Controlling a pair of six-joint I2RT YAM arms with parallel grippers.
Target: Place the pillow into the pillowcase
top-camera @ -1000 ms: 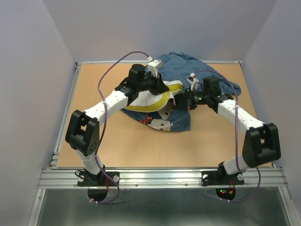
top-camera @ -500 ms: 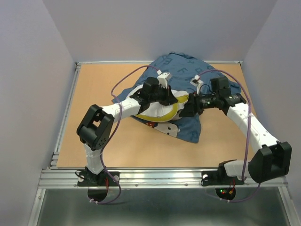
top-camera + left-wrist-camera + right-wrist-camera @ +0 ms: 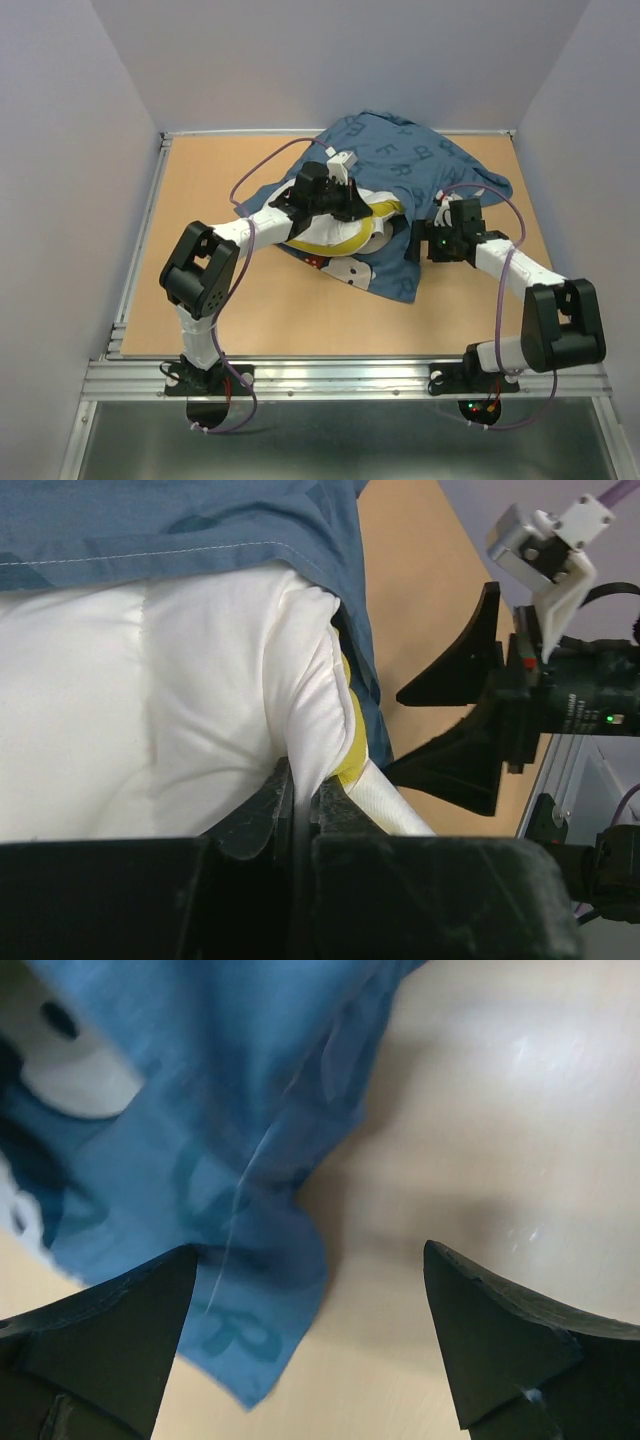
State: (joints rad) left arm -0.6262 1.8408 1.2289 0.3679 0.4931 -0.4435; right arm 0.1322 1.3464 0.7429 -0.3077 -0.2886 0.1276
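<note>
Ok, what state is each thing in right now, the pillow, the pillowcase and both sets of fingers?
Pillow, partly under the pillowcase, yellow-banded edge exposed.
Pillowcase, crumpled, draped over the pillow's far side.
Left gripper, fingers shut on the pillow's edge.
Right gripper, fingers open, holding nothing, above the pillowcase's corner.

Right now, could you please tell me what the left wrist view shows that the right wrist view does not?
Only the left wrist view: the left gripper shut on the yellow-banded edge of the white pillow. Only the right wrist view: a loose corner of the pillowcase, printed with an R, lying on the table. Both: the blue pillowcase, the table, and the open right gripper, holding nothing.
</note>
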